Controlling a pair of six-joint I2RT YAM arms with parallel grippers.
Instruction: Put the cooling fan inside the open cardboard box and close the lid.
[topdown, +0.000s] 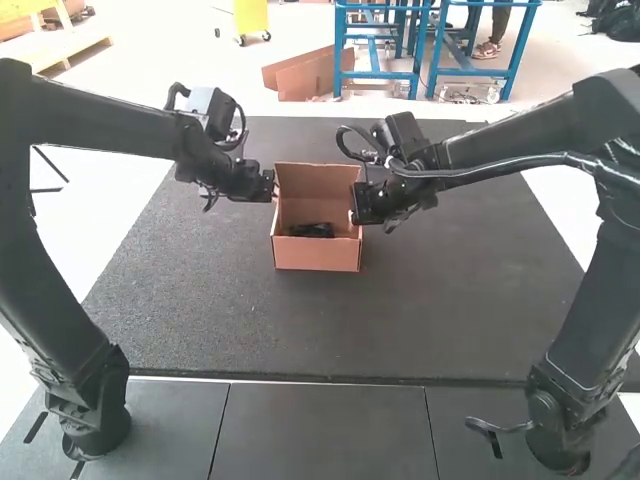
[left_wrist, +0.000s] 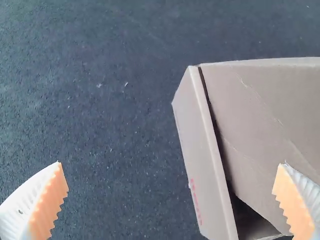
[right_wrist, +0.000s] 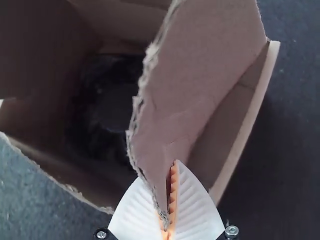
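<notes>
The open cardboard box (topdown: 316, 250) stands in the middle of the black mat. The black cooling fan (topdown: 312, 230) lies inside it on the bottom, and it shows dark in the box (right_wrist: 105, 115). The rear lid flap (topdown: 318, 181) stands upright. My right gripper (topdown: 357, 215) is at the box's right wall, shut on the torn side flap (right_wrist: 200, 90), which its orange pads pinch (right_wrist: 170, 200). My left gripper (topdown: 268, 188) hovers at the box's upper left corner, open; its fingers (left_wrist: 47, 200) straddle the box's side wall (left_wrist: 200, 165) without touching it.
The black mat (topdown: 180, 290) covers the table, with free room in front of the box and on both sides. Both arms reach in from the sides toward the box. A bare table edge runs along the front (topdown: 320, 420).
</notes>
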